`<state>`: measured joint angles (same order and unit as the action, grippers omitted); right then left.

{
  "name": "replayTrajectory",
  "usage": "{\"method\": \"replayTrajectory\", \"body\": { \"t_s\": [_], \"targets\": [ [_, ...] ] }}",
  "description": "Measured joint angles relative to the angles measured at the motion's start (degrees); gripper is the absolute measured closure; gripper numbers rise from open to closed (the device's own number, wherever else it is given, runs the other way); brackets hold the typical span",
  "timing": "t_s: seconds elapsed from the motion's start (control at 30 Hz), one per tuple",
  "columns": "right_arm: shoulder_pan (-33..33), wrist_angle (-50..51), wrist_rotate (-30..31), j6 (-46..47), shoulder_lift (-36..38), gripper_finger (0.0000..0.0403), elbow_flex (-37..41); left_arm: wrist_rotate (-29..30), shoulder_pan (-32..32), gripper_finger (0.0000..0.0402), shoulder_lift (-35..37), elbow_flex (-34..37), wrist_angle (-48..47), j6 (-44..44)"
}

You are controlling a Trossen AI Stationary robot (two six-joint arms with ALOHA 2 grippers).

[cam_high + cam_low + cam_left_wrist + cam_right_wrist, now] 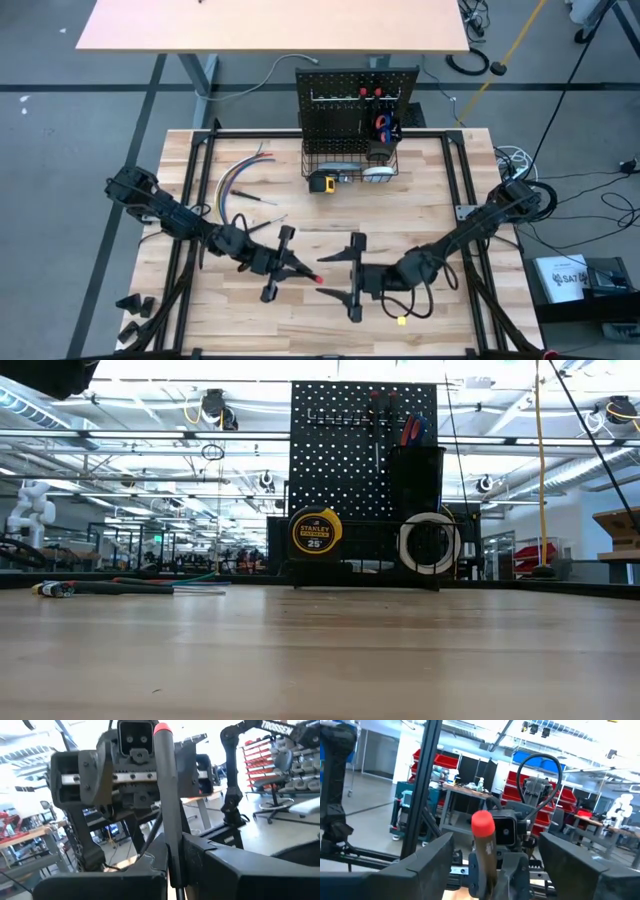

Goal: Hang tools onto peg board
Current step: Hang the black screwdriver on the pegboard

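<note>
A screwdriver with a dark handle and a red end cap (318,279) hangs above the table's near middle. My left gripper (303,270) is shut on it. My right gripper (326,274) faces it from the right, open, with one finger on either side of the red cap (482,824) and touching nothing. The peg board (357,95) stands upright at the far edge, with red- and blue-handled tools (383,122) on it. Its wire basket holds a yellow tape measure (316,532). Neither gripper shows in the low view. My left gripper pinches the lower stretch of the screwdriver's handle (175,865) between its two fingers. The handle runs along the fingers and sticks out past their tips, red cap (162,729) foremost, toward my right gripper. The fingers come about level from the table's left. The screwdriver is clear of the table.
A bundle of coloured wires (240,175) lies at the far left of the table, with two thin tools (258,198) near it. A small yellow tag hangs on my right arm's cable. A black frame (190,200) borders the tabletop.
</note>
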<state>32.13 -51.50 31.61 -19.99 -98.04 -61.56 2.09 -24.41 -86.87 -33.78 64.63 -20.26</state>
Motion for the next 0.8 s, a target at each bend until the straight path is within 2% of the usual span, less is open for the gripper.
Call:
{"method": "replayTrajectory", "body": {
  "t_s": [0.5,0.7,0.8],
  "targets": [
    [-1.1,-1.1,-0.4,-0.4,0.0,0.0271,0.0,3.1,0.0,0.038,0.0,0.0,0.5,0.4],
    [-1.4,-1.1,-2.4,-0.1,0.0,0.0354,0.0,4.6,0.0,0.038,0.0,0.0,0.5,2.4],
    [-1.4,-1.0,-2.5,-0.2,0.0,0.0364,0.0,4.6,0.0,0.0373,0.0,0.0,0.3,2.4]
  ]
}}
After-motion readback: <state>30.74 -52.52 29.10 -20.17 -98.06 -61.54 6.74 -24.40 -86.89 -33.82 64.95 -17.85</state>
